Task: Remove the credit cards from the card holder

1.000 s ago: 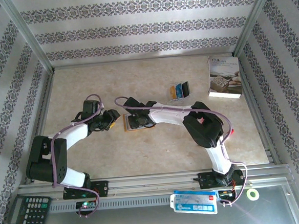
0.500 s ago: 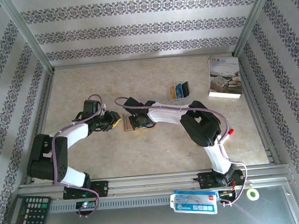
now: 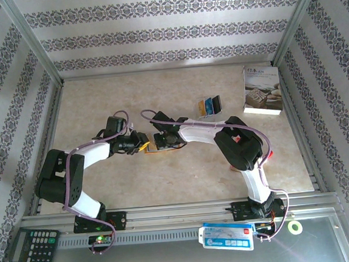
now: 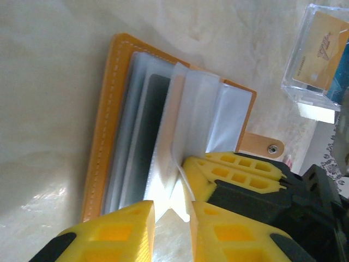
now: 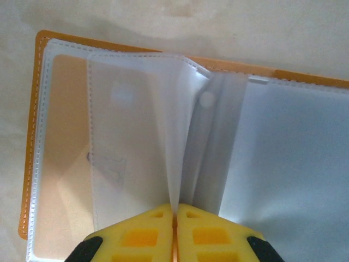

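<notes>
**Card holder (image 3: 154, 148) open, cards apparently yet to come out**

On the table (image 3: 166, 185) the card holder lies open between the two hands, its clear sleeves fanned upward. The right hand (image 5: 174, 215) is pressed together, pinching one sleeve (image 5: 163, 136) by its near edge. The left pocket in its wrist view shows a tan card; the right one looks empty. The left hand (image 4: 172, 210) shows a narrow gap with a sleeve corner poking into it; I cannot tell whether it grips.

In the left wrist view a dark card (image 4: 155, 131) seems to sit in a pocket close to the orange cover, so I judge the job unfinished. Well apart, farther up the table, a clear stand (image 3: 209, 106) carries three cards: gold, blue and black. Whether they came from the card holder the pictures do not say.

What is left, as I judge it, is to part the sleeves, slide the dark and tan cards out and check the remaining pockets.
</notes>
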